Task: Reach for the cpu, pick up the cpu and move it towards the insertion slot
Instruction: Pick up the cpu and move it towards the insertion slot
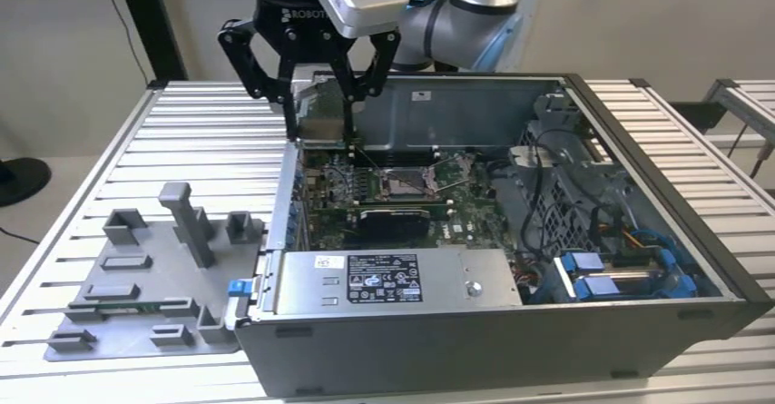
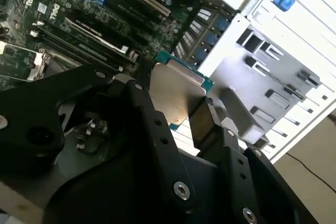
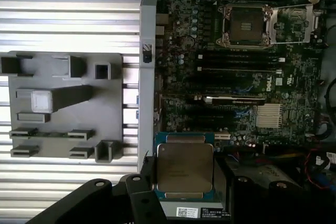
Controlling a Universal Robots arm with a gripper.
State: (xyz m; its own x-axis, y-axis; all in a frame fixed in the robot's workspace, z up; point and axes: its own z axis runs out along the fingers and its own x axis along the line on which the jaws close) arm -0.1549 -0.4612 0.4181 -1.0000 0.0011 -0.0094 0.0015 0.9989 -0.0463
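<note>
My gripper (image 1: 321,136) is shut on the cpu (image 1: 318,130), a flat square chip with a silvery-beige top and a thin green edge. It hangs above the open computer case, over the motherboard's corner on the exterior view's left. In both wrist views the cpu (image 3: 185,167) (image 2: 176,90) sits clamped between the two black fingers (image 3: 148,178). The insertion slot (image 1: 406,183) (image 3: 245,24) is a silver-framed socket with a dark centre, its lid swung open beside it. It lies on the green board, some way from the cpu.
A grey fixture plate (image 1: 133,286) (image 3: 63,103) with upright blocks lies on the slatted table beside the case. Case walls (image 1: 582,113) ring the board. The power supply (image 1: 387,281) sits at the near side, cables and blue drive bays (image 1: 618,272) at the exterior view's right.
</note>
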